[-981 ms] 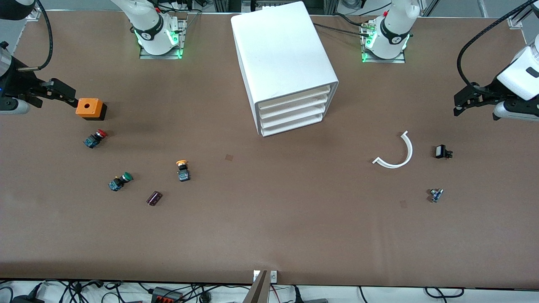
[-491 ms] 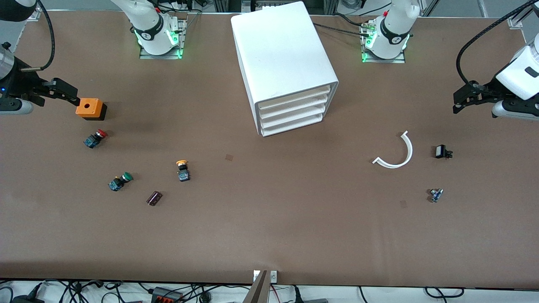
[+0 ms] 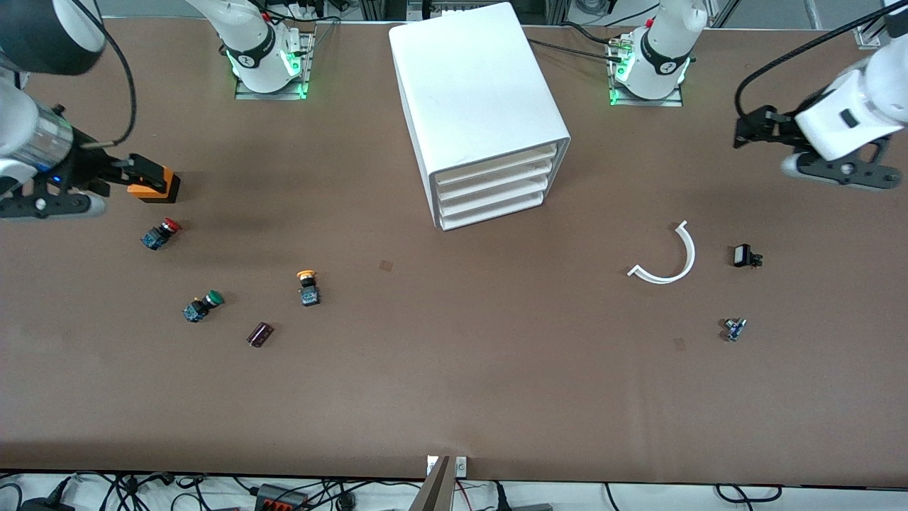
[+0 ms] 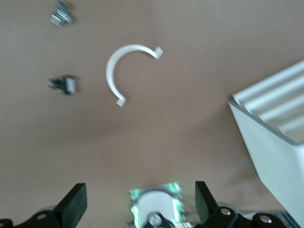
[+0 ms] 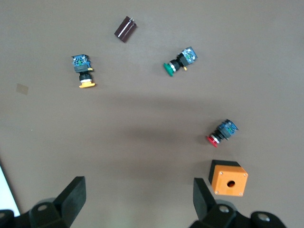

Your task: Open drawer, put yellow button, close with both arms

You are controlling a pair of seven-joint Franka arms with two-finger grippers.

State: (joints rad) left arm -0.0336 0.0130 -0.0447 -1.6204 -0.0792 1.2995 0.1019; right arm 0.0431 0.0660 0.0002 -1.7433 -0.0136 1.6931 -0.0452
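The white cabinet (image 3: 482, 106) stands at the table's middle, its four drawers shut; the top drawer (image 3: 496, 169) is flush with the rest. The cabinet's corner shows in the left wrist view (image 4: 278, 147). The yellow button (image 3: 308, 287) lies on the table, nearer the front camera than the cabinet, toward the right arm's end; it also shows in the right wrist view (image 5: 83, 71). My right gripper (image 3: 145, 170) is open and empty, up over the orange box (image 3: 157, 189). My left gripper (image 3: 753, 128) is open and empty, high over the left arm's end of the table.
A red button (image 3: 161, 233), a green button (image 3: 202, 305) and a dark cylinder (image 3: 259, 333) lie near the yellow button. A white curved piece (image 3: 670, 257), a black part (image 3: 745, 255) and a small blue part (image 3: 734, 328) lie toward the left arm's end.
Both arms have swung in toward the table's middle. The right gripper now covers part of the orange box. The left gripper has moved toward the cabinet. Nothing on the table has moved.
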